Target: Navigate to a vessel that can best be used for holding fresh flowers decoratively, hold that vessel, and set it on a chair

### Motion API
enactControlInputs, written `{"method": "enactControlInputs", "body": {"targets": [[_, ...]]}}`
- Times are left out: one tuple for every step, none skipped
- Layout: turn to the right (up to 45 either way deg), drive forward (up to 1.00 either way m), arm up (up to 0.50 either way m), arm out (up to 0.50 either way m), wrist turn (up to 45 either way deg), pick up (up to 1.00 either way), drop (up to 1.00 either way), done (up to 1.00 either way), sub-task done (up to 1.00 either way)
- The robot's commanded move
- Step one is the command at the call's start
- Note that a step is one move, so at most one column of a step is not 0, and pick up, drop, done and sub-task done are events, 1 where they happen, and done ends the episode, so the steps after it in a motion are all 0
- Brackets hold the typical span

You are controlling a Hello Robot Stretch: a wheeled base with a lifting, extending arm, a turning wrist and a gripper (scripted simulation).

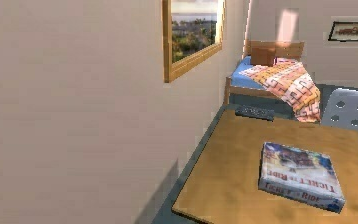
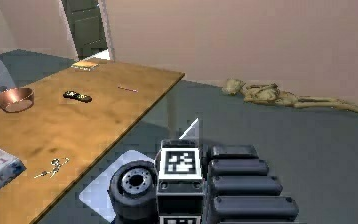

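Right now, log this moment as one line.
ahead: table, boxed game, chair, bed | side: copper bowl, door | jaws hold: cannot tell

Looks like somebody's home to me, a lived-in bedroom that doubles as a hangout spot. There's a wooden-framed bed (image 1: 249, 72) with an orange patchwork quilt (image 1: 295, 88) flopped over it, a gold-framed landscape painting (image 1: 192, 35) on the beige wall, and a smaller dark-framed picture (image 1: 349, 30) further back. A big light wooden table (image 1: 227, 160) has a colourful board game box (image 1: 302, 177) on it, plus (in the arm side view) a small copper-coloured bowl (image 2: 14, 98), a dark flat remote-like gadget (image 2: 78, 96) and what look like keys (image 2: 54, 168). A pale blue-grey chair (image 1: 345, 105) stands at the table's far side, there's a dark green panelled door (image 2: 87, 28), and teal floor (image 2: 247, 140) all round
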Motion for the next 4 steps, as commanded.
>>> {"method": "enactControlInputs", "body": {"targets": [[0.0,0.0,0.0,0.46,0.0,0.0,0.0,0.0,0.0],[0.0,0.0,0.0,0.0,45.0,0.0,0.0,0.0,0.0],[0.0,0.0,0.0,0.0,27.0,0.0,0.0,0.0,0.0],[0.0,0.0,-0.3,0.0,0.0,0.0,0.0,0.0,0.0]]}}
